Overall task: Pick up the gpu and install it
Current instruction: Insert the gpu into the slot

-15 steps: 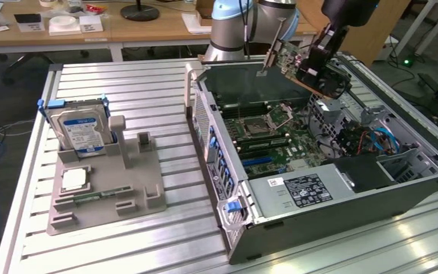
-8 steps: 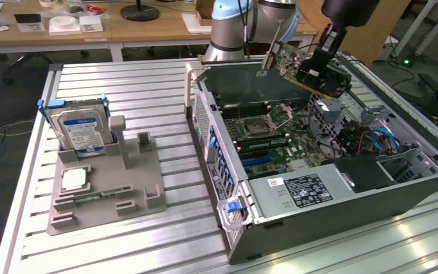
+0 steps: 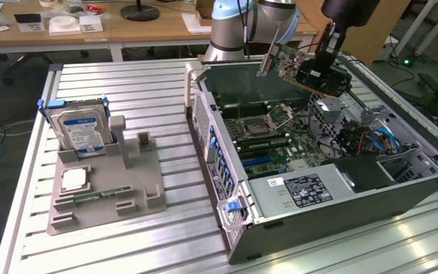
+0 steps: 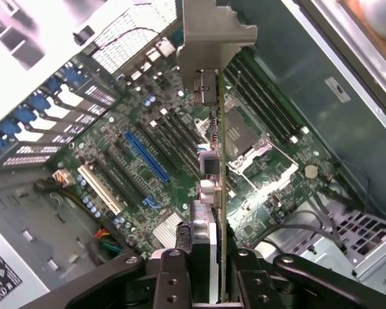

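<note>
gpu (image 3: 293,61) edge-on between the fingers (image 4: 174,277)

**Gpu held aloft over the open case**

The gpu (image 3: 289,60) (image 4: 213,161) hangs in the air above the open computer case (image 3: 333,222), over its motherboard and not seated in any slot. It is a thin card, part green and part black, with a pale metal bracket at one end. It sits tilted, and in the exterior view the bracket end appears higher.
</note>
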`<move>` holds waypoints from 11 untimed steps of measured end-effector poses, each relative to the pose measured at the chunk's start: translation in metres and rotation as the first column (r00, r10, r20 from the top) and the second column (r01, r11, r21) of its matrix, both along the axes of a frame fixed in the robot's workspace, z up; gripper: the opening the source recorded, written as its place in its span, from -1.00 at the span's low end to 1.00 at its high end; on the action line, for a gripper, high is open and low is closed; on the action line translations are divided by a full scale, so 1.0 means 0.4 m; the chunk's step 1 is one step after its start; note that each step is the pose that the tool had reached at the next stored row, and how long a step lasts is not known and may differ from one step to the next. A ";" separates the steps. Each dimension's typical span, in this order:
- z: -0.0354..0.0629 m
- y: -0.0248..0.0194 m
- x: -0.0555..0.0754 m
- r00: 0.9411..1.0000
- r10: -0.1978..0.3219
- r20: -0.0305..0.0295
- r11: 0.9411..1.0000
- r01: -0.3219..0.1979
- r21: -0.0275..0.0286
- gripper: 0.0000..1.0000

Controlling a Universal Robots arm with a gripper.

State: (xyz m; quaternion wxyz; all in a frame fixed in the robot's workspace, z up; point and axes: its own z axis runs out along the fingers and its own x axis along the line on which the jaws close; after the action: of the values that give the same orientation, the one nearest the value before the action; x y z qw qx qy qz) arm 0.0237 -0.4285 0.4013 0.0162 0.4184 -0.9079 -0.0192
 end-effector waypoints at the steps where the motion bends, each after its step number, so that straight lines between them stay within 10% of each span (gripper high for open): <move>1: 0.000 0.000 0.000 1.000 0.014 0.000 1.000 -0.014 0.000 -0.44; 11: 0.000 0.000 0.000 0.987 0.162 0.000 0.987 -0.162 0.000 -0.44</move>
State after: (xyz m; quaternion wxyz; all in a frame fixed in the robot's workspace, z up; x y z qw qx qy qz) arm 0.0237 -0.4286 0.4011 0.0177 0.4909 -0.8709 -0.0178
